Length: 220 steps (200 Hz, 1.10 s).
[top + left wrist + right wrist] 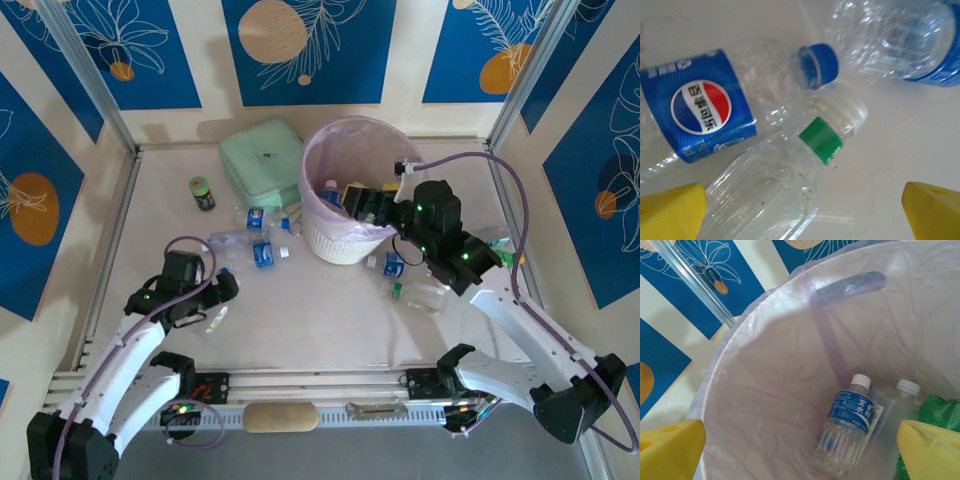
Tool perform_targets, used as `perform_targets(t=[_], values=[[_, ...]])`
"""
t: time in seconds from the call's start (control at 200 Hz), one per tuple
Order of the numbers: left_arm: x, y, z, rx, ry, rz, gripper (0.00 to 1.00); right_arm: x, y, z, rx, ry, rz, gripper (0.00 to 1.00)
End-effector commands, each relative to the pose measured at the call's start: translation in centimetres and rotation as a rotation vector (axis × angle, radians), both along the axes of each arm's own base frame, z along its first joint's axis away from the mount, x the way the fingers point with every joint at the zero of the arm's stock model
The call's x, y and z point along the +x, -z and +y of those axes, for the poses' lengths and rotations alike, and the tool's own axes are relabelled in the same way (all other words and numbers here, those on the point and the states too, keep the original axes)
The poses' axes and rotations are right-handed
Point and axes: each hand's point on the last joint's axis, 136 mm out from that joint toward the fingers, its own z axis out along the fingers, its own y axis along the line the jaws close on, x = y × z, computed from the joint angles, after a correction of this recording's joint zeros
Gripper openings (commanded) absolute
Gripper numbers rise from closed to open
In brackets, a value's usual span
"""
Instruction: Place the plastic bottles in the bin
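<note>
Jaws spread wide and empty, the right gripper (368, 206) hung over the round white woven bin (335, 245) with its pink liner, where a clear blue-labelled plastic bottle (847, 432) lay. At the bin's eight o'clock, the left gripper (216, 292), equally wide, hovered above a clear Pepsi-labelled bottle (700, 107) and a clear green-banded bottle (785, 185).

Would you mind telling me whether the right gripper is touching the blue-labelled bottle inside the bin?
Apart. The right wrist view shows the blue-labelled bottle lying down in the bin, clear of the open right gripper.
</note>
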Motion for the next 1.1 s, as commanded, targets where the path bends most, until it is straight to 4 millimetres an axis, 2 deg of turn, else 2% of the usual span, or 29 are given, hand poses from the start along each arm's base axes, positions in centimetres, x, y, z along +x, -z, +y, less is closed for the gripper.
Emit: perform_targets(t=[0.0,0.09,0.25,0.55,0.635,0.85,0.985,1.095], values=[[-0.4,0.6,0.7,0.014,-0.038,0.019,1.0,0.2,2.3,-1.3,-0.02,0.061,0.06,0.99],[-0.2,0.5,0.6,0.014,-0.034,0.015,1.0,0.6,1.4,-0.8,-0.006,0.034,0.046,0.99],[-0.2,0.2,0.7,0.015,-0.039,0.008,1.0,1.9,0.6,1.5,-0.026,-0.037,0.054,0.99],[-0.7,0.1,1.6,0.043,-0.075,0.0,1.0,4.0,-0.3,2.7,-0.038,-0.05,0.019,0.99],[-0.7,0.3,1.7,0.05,-0.079,0.01,1.0,4.3,-1.6,3.1,-0.032,-0.07,-0.022,0.99],[-0.9,1.2,1.9,0.065,-0.084,0.049,1.0,4.6,-7.3,4.0,0.001,-0.144,-0.16,0.99],[-1.0,1.5,1.7,0.058,-0.079,0.061,1.0,4.5,-9.1,4.2,0.019,-0.171,-0.199,0.99],[-1.0,1.4,1.2,0.032,-0.066,0.063,1.0,4.1,-9.5,3.9,0.037,-0.174,-0.204,0.99]])
